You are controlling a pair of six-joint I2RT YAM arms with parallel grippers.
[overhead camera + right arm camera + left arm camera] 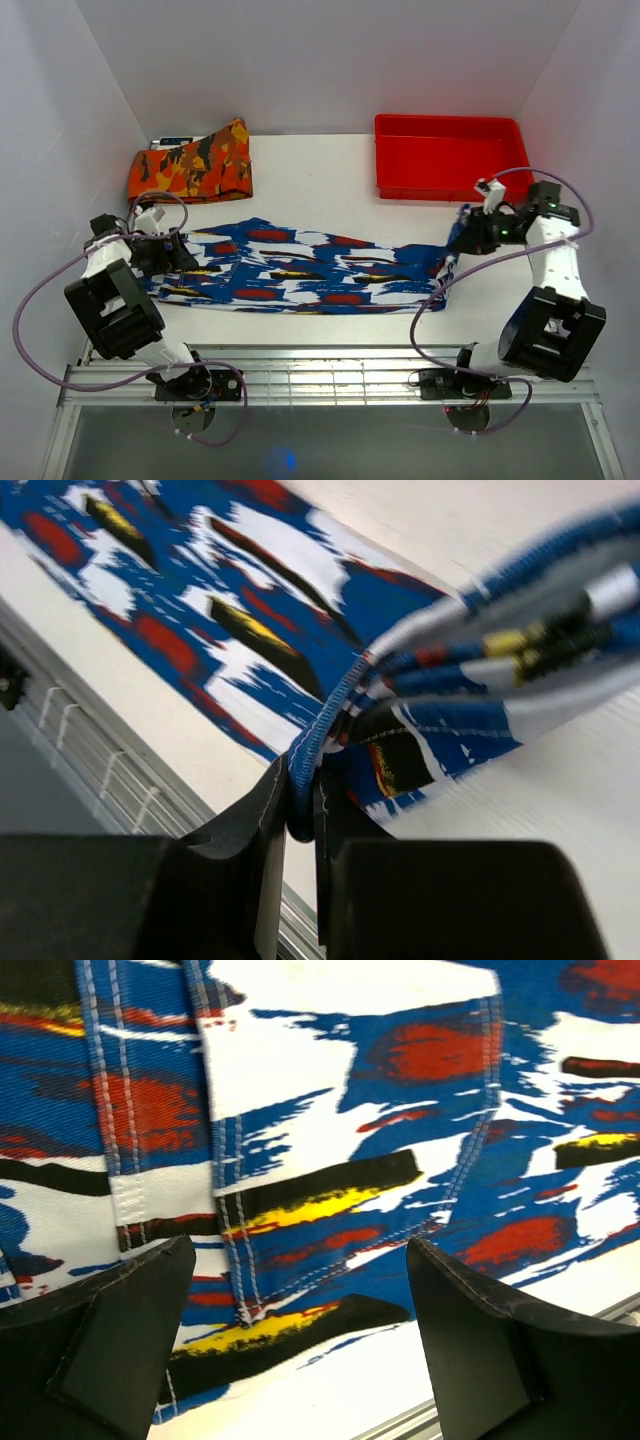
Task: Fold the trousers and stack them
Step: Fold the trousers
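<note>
- 2 arms are bolted at the near edge of the table (330,190). The left gripper (163,255) and the right gripper (465,240) reach out to opposite ends of the trousers (300,268).
- Across the middle of the table the trousers lie stretched lengthwise from left to right, in a blue-and-white print with red, yellow and black marks.
- At the left end, the left gripper (300,1270) is released. Its jaws stand wide apart just above stitched seams, with no cloth between the fingers.
- At the right end, the right gripper (300,815) is clenched on the trousers. A hemmed edge is pinched between its fingers, and the cloth there is bunched and raised off the table.
- Farther back, a folded orange-and-black garment (190,168) sits at the far left and a red bin (445,120) at the far right, both apart from the trousers.
</note>
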